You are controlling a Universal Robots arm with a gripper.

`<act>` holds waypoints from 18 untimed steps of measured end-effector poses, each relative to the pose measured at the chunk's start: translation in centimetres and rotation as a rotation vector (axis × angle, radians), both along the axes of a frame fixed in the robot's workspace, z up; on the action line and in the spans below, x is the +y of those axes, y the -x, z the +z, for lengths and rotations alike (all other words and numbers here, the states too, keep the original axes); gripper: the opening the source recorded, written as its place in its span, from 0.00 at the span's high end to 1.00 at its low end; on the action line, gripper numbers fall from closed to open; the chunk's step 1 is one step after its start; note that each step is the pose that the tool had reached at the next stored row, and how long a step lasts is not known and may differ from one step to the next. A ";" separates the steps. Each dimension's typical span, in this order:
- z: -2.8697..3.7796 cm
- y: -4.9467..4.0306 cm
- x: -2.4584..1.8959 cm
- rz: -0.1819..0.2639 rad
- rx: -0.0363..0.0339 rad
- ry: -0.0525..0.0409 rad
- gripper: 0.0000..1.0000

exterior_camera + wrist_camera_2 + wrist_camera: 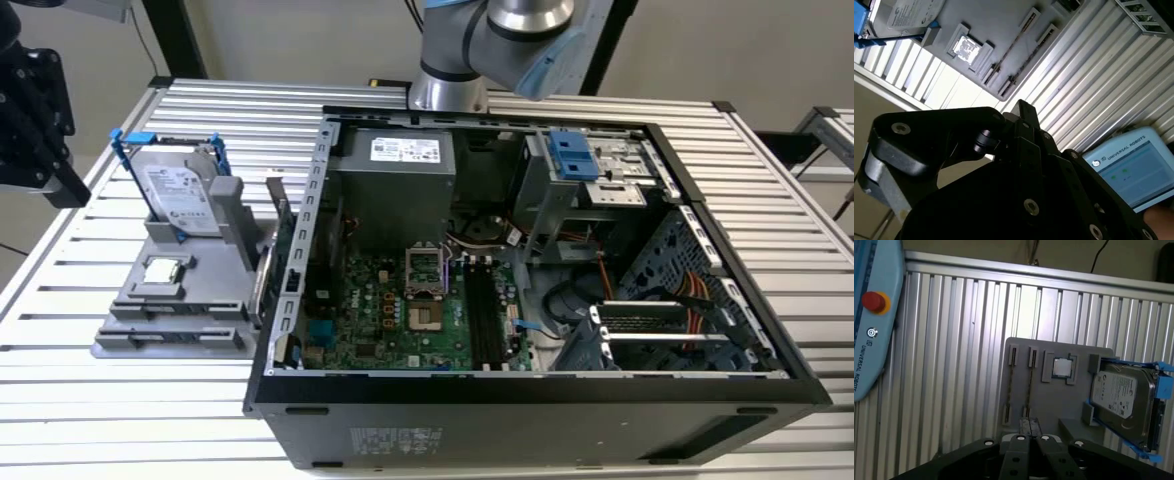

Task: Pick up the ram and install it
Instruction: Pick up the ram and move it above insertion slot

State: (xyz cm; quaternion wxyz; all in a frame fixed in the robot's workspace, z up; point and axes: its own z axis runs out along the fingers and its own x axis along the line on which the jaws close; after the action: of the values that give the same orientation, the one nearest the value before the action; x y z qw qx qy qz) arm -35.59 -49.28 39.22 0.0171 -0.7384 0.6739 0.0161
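Over ribbed metal table (954, 365), hovering with tool (1029, 424) pressed together, pinching nothing. Facing ram (1029, 382) standing on edge in gray holder (1074, 405), at exterior view's left; sitting just beyond tool tip, long axis running straight away from it.

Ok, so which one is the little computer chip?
Find the grey holder tray on the slatted table, at the exterior view's left of the open computer case. The chip lies flat in a pocket there, beside the blue-framed hard drive. It alone is a small, shiny silver square.
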 end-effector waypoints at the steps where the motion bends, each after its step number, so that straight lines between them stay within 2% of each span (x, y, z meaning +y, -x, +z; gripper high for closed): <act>1: 0.00 0.00 0.00 0.001 0.0000 0.0000 1.00; 5: 0.00 0.00 0.00 0.005 0.0000 -0.0001 1.00; 6: 0.00 0.00 0.00 0.006 0.0000 0.0000 0.00; 18: 0.00 0.00 0.00 0.019 0.0000 0.0000 0.00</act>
State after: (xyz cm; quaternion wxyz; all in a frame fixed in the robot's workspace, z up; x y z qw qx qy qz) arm -35.59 -49.28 39.22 0.0170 -0.7447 0.6670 0.0163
